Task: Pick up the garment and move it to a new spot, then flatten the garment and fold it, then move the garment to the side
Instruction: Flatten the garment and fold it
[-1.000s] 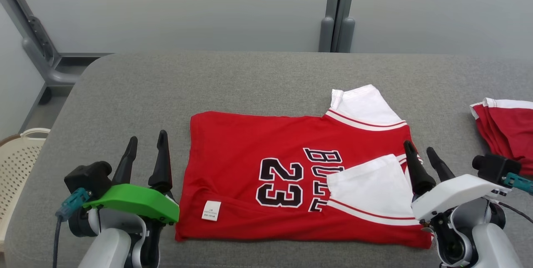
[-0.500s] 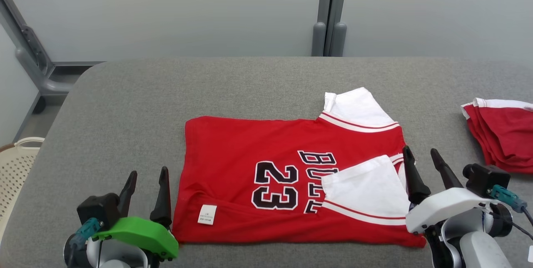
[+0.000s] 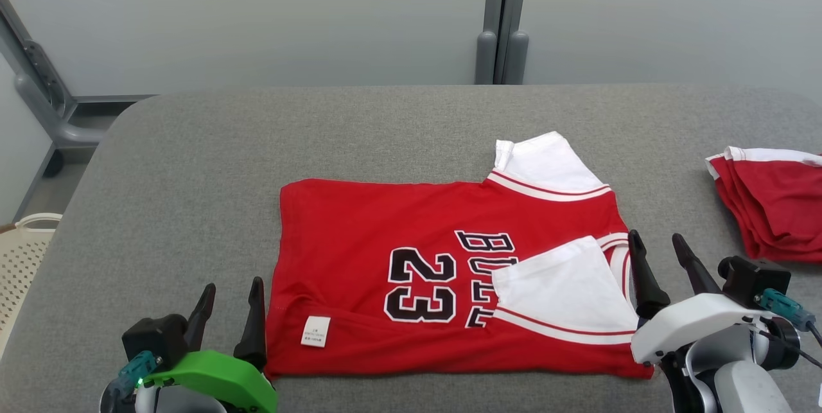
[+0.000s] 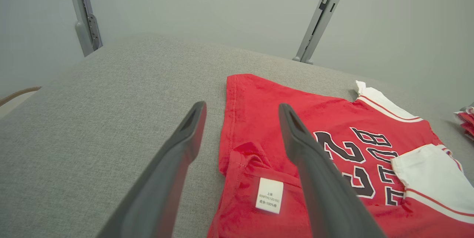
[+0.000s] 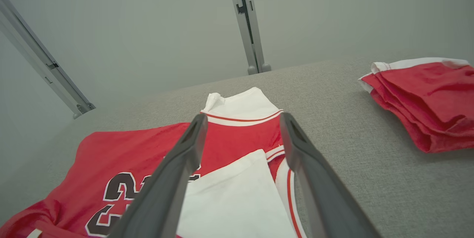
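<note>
A cream perforated plastic basket sits beyond the left edge of the grey fabric-covered table. At the near left, the left gripper hovers with its 2 dark fingers spread and empty, just beside the hem of the red jersey with white sleeves and a black 23. The jersey lies flat at the table's centre, 1 white sleeve turned in over the lettering. The right gripper, fingers likewise apart and holding nothing, stands at the jersey's right edge. A pile of folded red-and-white garments rests well apart at the right.
</note>
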Controlling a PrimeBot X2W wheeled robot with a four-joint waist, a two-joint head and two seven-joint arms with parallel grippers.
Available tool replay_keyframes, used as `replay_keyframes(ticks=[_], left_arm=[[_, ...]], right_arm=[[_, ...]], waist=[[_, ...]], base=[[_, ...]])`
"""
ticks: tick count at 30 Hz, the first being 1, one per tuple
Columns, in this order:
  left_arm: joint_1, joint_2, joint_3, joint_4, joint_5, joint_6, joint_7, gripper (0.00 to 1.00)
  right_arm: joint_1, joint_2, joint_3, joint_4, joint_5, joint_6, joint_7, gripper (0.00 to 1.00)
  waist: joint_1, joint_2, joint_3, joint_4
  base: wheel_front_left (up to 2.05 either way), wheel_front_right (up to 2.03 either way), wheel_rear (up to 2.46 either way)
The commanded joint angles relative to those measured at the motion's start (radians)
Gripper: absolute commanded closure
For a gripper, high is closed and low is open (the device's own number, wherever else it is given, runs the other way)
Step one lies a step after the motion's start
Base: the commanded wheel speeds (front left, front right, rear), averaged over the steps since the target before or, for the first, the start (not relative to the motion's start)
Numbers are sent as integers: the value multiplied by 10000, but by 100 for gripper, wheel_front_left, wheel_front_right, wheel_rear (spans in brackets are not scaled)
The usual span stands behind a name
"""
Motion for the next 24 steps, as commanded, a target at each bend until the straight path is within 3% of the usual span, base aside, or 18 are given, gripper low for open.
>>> replay_keyframes(ticks=[1,12,24], left_arm=[[90,-4,46,-86,-82,-64,13,0],[-55,32,72,-141,-63,149,-21,0],[-157,128,-97,-194,89,92,-43,0]], right_arm=[[43,-37,-53,-49,-31,-1,12,0],[-40,-37,-122,-6,8,-1,32,0],[-71,-37,-197,81,104,-1,44,0]], waist=[[0,0,17,4],[0,0,149,19],[0,0,179,28]], base=[[0,0,0],[0,0,0],[0,0,0]])
